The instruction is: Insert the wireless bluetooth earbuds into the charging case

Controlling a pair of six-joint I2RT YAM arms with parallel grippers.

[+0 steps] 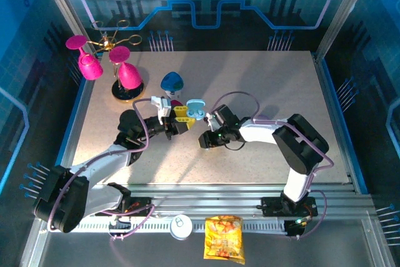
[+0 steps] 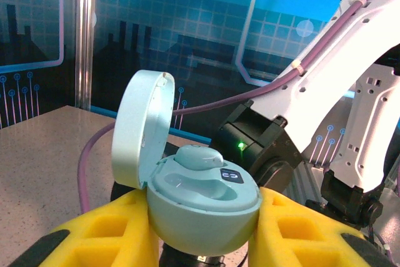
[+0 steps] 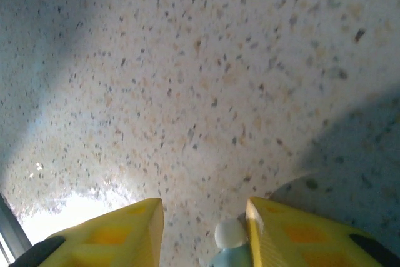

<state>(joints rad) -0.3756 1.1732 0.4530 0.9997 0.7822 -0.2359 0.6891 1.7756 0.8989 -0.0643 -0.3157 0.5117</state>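
Note:
My left gripper [image 2: 206,223] is shut on the pale blue charging case [image 2: 187,214], one yellow finger on each side. The case's lid [image 2: 140,129] stands open. One pale blue-grey earbud [image 2: 199,156] sits in the far slot, and the near slot is bare. From above, the case [image 1: 195,109] hangs just over the table's middle, with the left gripper [image 1: 181,117] to its left. My right gripper [image 1: 208,137] points down at the table just right of the case. In the right wrist view its jaws [image 3: 203,207] stand open, and a small pale earbud [image 3: 230,236] lies against the right finger.
A blue-topped white object stands behind the held case. Pink glasses on a gold stand [image 1: 119,67] are at the back left. A can [image 1: 182,226] and a snack bag [image 1: 224,237] lie on the near rail. The speckled table [image 1: 269,85] is bare at the right but for a purple thing behind the right arm.

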